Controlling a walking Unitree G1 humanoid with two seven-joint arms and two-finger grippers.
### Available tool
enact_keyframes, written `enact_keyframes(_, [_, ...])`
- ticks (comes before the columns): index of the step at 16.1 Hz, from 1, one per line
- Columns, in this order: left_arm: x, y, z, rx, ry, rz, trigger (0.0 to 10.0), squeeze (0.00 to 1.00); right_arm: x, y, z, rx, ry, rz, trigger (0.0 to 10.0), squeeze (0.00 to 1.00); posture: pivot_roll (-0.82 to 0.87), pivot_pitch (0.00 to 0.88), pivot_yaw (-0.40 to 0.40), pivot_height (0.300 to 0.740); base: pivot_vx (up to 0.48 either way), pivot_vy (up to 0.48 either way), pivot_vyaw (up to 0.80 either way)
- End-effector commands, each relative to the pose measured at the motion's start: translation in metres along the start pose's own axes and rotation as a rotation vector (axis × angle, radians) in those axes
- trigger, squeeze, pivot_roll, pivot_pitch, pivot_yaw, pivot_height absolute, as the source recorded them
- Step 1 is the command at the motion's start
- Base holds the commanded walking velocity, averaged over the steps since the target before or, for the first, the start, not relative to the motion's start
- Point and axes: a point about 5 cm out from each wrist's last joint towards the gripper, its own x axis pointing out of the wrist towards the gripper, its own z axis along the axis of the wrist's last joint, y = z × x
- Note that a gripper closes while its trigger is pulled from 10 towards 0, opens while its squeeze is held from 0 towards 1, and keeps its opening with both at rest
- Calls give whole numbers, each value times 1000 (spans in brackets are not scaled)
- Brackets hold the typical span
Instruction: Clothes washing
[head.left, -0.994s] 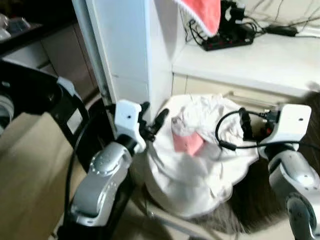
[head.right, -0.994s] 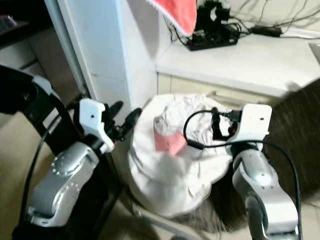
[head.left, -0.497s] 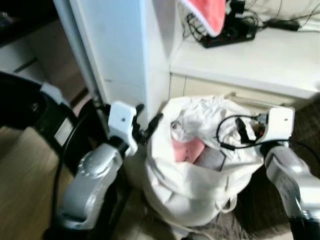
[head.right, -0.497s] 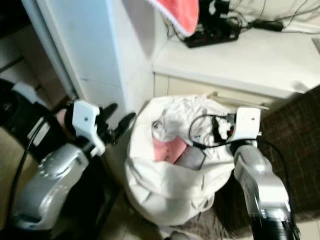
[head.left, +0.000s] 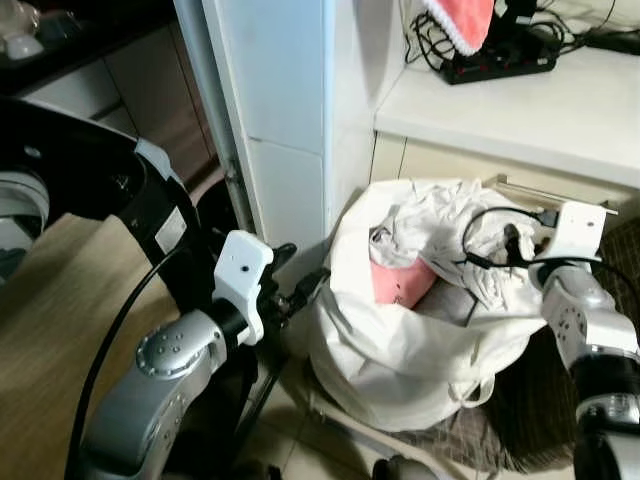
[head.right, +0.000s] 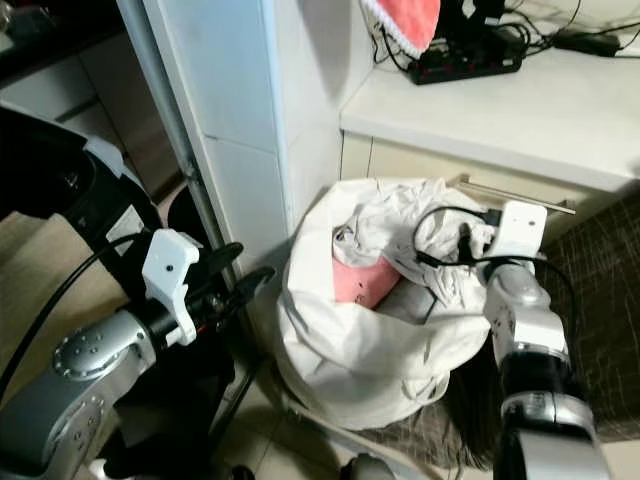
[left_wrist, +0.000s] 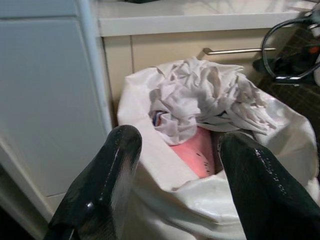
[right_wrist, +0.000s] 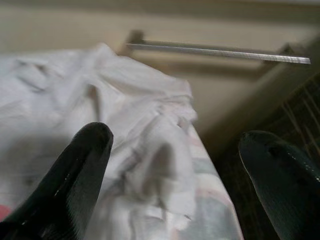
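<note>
On the floor between both spread, empty pincers — left pincer (left_wrist: 172, 165) at its near-left rim, right pincer (right_wrist: 175, 165) at its far-right rim — the white laundry bag (head.left: 400, 350) looks soft and light, best gripped by its bunched rim.

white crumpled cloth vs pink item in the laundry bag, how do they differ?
The white cloth is bunched and wrinkled; the pink item looks smooth. The white cloth is heaped at the top of the white bag, rising above its rim; the pink item lies lower, partly tucked under it. Both sit inside the bag, between the open left gripper and open right gripper.
</note>
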Motion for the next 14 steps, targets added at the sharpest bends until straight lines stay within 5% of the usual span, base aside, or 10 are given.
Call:
enact_keyframes(1, [-3,-4,3,4,7,-26,10000,0,5,-1,1,8,0,13,10000,1000,-13,164,43,740,0,0,0])
enact_keyframes(7, [-13,-5,22,75,1,-51,10000,0,16,5,9,-31,-19,57,10000,1000,109,232,65,740,0,0,0])
enact_keyframes(8, [-17,-6,24,91,16,-58,10000,0,17,4,6,-58,8,42,10000,0,147,248,73,740,0,0,0])
enact_keyframes(13, [-37,-4,36,140,26,-47,10000,0,16,-1,0,-69,22,-11,9373,0,262,296,101,740,0,0,0])
enact_keyframes(14, [-44,1,41,160,26,-27,10000,0,16,-6,0,-49,15,-41,1098,0,290,300,111,740,0,0,0])
